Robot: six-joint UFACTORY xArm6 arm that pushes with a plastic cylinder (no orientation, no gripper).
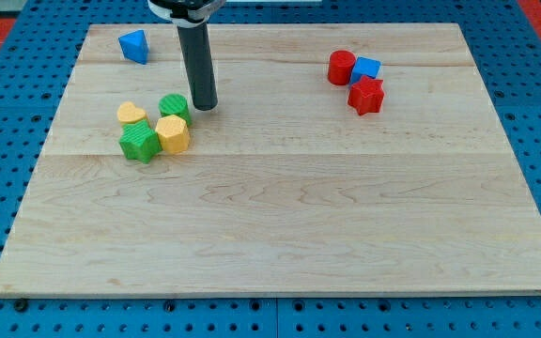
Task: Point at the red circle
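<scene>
The red circle (341, 67) lies at the board's upper right, touching a blue cube (366, 69), with a red star (366, 96) just below them. My tip (204, 105) rests on the board at the upper left of centre, far to the left of the red circle. It stands right next to a green circle (174, 106), on that block's right side.
A cluster sits left of my tip: a yellow heart (131, 115), a yellow hexagon (173, 134) and a green star (139, 143). A blue triangular block (134, 45) lies near the board's top left corner. The wooden board (280, 225) rests on a blue pegboard.
</scene>
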